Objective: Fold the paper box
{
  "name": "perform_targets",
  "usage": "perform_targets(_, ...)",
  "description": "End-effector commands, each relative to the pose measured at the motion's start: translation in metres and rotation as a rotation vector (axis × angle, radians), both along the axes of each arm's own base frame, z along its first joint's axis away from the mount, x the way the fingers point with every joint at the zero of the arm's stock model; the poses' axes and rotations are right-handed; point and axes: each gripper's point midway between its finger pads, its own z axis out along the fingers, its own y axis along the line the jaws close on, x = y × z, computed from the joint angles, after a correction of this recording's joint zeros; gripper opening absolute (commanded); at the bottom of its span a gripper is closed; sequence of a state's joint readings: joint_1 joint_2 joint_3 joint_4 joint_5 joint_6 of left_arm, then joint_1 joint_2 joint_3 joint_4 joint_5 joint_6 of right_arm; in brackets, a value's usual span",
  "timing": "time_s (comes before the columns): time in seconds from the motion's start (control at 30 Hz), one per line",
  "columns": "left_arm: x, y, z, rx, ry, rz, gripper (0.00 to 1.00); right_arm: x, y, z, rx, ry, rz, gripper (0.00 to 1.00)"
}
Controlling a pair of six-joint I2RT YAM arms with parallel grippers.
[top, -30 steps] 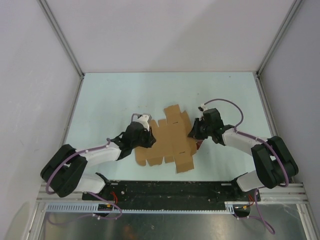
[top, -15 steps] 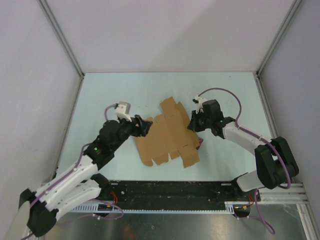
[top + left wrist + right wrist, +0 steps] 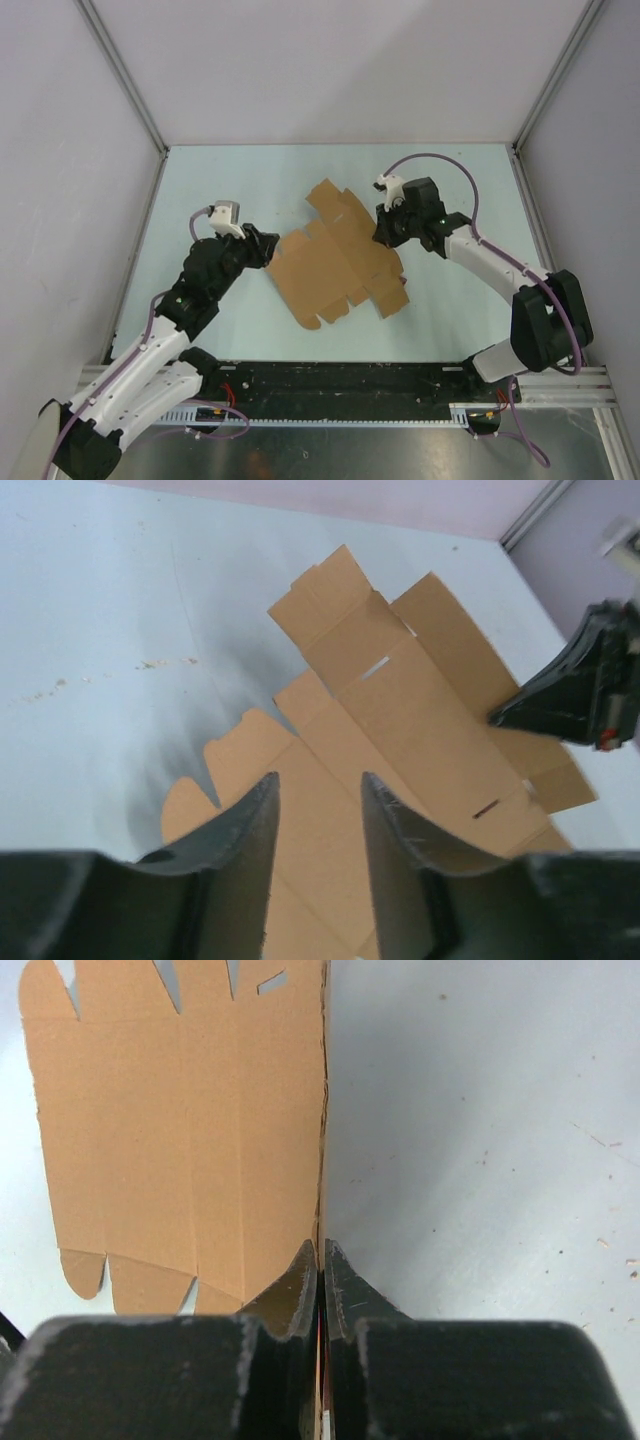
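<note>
- Lying spread on the counter (image 3: 230, 180) in the top view, the paper box (image 3: 340, 265) was an unfolded sheet; only the right-side flap looked raised, and all folding was left.
- Left wrist: left pincer (image 3: 318, 780) narrowly parted over the sheet's edge, holding nothing.
- Right wrist: right pincer (image 3: 321, 1250) clamped on the sheet's edge.
- No container formed; nothing inside.

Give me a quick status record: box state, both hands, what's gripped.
paper box: unfolded sheet, right-side flap raised, other flaps spread, on the table
right hand: shut, pinching the sheet's right-side edge
left hand: open, over the sheet's left edge, gripping nothing
folds made: none visible
</note>
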State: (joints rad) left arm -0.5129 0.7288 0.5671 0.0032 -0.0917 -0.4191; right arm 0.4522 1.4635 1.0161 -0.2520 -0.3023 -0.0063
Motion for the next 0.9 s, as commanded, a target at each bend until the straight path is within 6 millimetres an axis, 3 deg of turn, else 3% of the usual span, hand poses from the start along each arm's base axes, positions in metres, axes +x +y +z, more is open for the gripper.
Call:
perform_targets(0.0, 0.002, -0.002, 0.014, 0.024, -0.02, -0.024, 0.31, -0.005, 0.009, 0.007, -0.048, 0.016, 0.126, 0.04)
perform_targets(0.1, 0.002, -0.002, 0.014, 0.026, -0.02, -0.031, 0.22, -0.004, 0.007, 0.0, -0.082, 0.053, 0.161, 0.0)
perform_targets(0.2, -0.001, -0.004, 0.014, 0.026, -0.022, -0.043, 0.2, 0.001, 0.009, -0.003, -0.104, 0.07, 0.155, 0.0)
perform_targets(0.4, -0.003, -0.009, 0.006, 0.027, 0.004, -0.096, 0.25, -0.007, 0.005, -0.019, -0.229, 0.131, 0.235, 0.0)
perform_targets(0.57, -0.003, -0.02, -0.012, 0.02, 0.076, -0.167, 0.34, -0.018, 0.009, -0.008, -0.222, 0.175, 0.377, 0.0)
perform_targets(0.67, -0.004, -0.029, -0.017, 0.018, 0.096, -0.22, 0.5, -0.024, 0.012, -0.011, -0.222, 0.195, 0.415, 0.0)
perform_targets(0.7, -0.007, -0.036, -0.018, 0.018, 0.094, -0.27, 0.68, -0.027, 0.012, -0.014, -0.226, 0.205, 0.424, 0.0)
perform_targets(0.8, -0.009, -0.045, -0.011, -0.014, 0.04, -0.323, 0.99, -0.035, 0.016, -0.02, -0.224, 0.236, 0.458, 0.0)
perform_targets(0.87, -0.009, -0.047, -0.009, -0.041, -0.009, -0.327, 1.0, -0.039, 0.017, -0.024, -0.235, 0.245, 0.469, 0.0)
